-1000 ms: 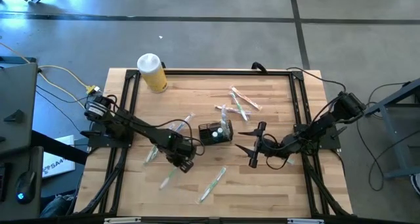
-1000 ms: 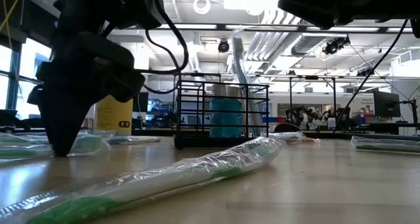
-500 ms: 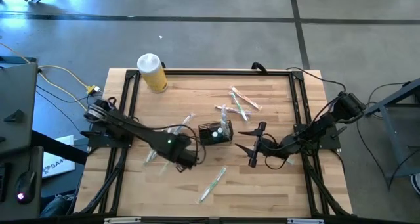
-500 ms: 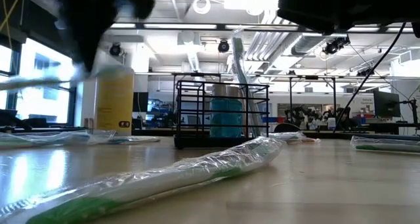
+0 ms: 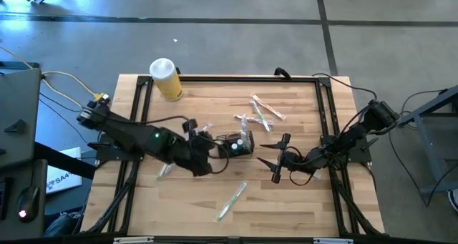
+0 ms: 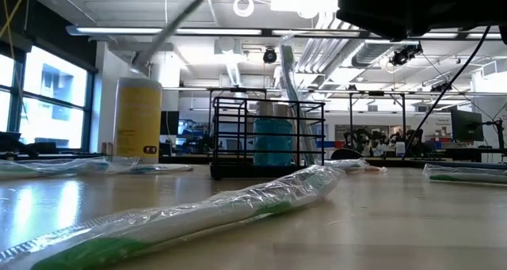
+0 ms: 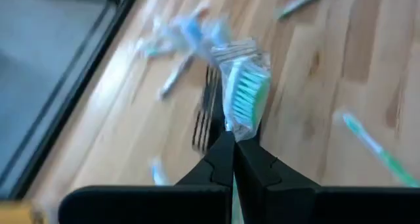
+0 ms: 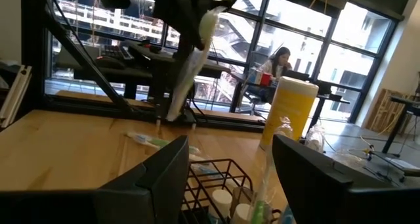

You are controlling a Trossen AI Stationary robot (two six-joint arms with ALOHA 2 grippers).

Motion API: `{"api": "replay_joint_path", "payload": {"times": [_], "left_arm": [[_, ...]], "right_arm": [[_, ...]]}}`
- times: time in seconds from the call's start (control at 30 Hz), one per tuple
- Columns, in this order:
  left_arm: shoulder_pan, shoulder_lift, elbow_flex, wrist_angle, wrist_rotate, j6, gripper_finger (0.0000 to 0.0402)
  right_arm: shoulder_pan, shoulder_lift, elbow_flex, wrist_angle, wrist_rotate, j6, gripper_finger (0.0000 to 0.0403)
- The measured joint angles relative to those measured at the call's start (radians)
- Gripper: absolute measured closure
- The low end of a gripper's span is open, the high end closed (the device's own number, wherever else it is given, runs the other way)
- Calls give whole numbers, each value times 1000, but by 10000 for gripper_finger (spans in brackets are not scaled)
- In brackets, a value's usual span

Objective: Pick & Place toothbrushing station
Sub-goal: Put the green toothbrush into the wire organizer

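Your left gripper (image 7: 233, 142) is pinched on a wrapped toothbrush (image 7: 244, 92), lifted just beside the mesh caddy (image 5: 235, 144) at mid-table. Your right gripper (image 5: 275, 160), fingers spread, waits on the caddy's far side; another wrapped toothbrush lies toward the table's front edge (image 5: 286, 230).

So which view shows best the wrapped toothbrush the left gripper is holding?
The left wrist view: the wrapped toothbrush sticks up from the shut left gripper, bristles plain. The right wrist view shows it farther off, the low view only a pale streak, and the high view hardly shows it.
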Motion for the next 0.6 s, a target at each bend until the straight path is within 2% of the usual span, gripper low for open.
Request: {"api": "replay_joint_path", "payload": {"times": [0.17,0.3,0.4,0.6], "left_arm": [[85,-85,-101,217,-1,205,401],[167,-124,-169,339,87,310,401],[207,-154,-245,495,168,405,401],[250,-162,-424,778,243,494,401]], "right_arm": [[0,0,0,0,0,0,191],[0,0,0,-1,0,0,191],[0,0,0,-7,0,0,191],[0,0,0,-21,0,20,191]]}}
